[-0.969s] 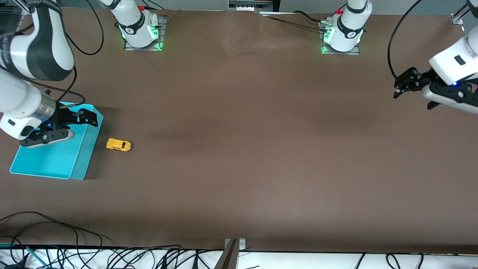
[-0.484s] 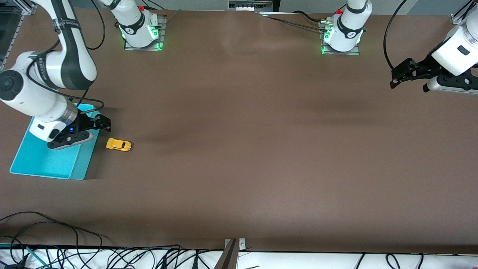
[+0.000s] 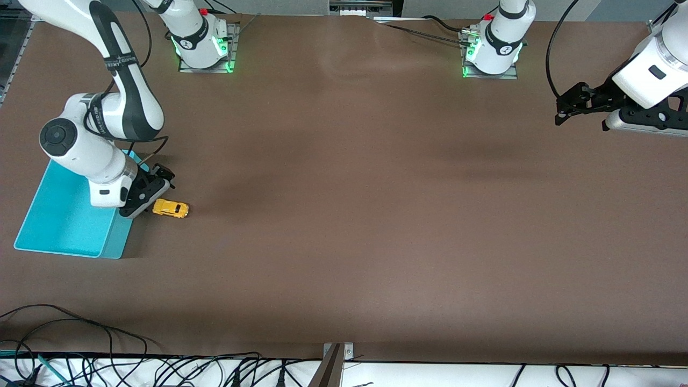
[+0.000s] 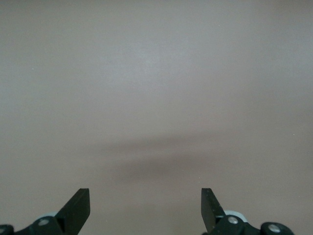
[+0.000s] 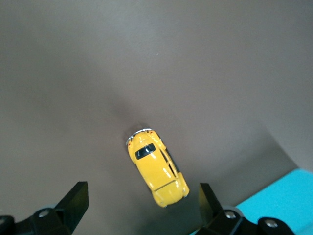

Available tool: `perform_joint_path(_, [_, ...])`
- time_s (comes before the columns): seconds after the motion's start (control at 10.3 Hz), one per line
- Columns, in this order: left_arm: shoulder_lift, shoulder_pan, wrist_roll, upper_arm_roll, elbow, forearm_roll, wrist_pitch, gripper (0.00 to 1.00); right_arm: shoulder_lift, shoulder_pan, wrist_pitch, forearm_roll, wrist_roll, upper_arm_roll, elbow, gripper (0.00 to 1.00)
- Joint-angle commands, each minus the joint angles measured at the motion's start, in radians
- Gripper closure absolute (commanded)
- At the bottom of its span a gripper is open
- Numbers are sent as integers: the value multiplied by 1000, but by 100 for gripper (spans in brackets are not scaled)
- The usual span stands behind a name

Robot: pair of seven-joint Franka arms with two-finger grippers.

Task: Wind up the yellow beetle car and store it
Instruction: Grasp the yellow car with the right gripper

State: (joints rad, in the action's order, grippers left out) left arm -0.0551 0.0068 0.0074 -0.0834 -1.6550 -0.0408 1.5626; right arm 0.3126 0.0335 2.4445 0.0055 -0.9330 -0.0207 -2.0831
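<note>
The teal bin (image 3: 64, 226) sits nearest on the brown surface (image 3: 344, 215). The yellow beetle car (image 3: 170, 208) stands just beside it, at its three o'clock. The right end effector (image 3: 156, 185) hovers over the car, spread wide. The left end effector (image 3: 570, 105) waits wide over the bare surface, at the car's two o'clock.

readable text: none | right arm (image 3: 102, 134): dark band with lettering, too small to make out | arm bases (image 3: 201, 40): round emblem, no legible characters | yellow beetle car (image 3: 170, 208): no markings legible

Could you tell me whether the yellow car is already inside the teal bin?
Out: the yellow beetle car stands on the table beside the teal bin.
</note>
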Motion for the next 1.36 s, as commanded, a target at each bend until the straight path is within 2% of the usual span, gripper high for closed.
perform_joint_path(0.0, [18,-31,-12,36,34,-13,-27,0,28,-9,54,14,-197,5,-5,0])
perform_joint_path(0.29, [20,-28,-12,37,38,-14,-71,0,94,-9,163,16,-383,5,-3,0])
perform_joint_path(0.97, [20,-27,-38,37,38,-5,-76,0,163,-27,226,17,-428,7,-8,0])
perform_joint_path(1.07, [20,-27,-38,37,38,-5,-76,0,172,-27,226,16,-428,7,-8,9])
perform_joint_path(1.26, [20,-27,-38,39,38,-5,-76,0,180,-26,261,16,-444,7,-21,35])
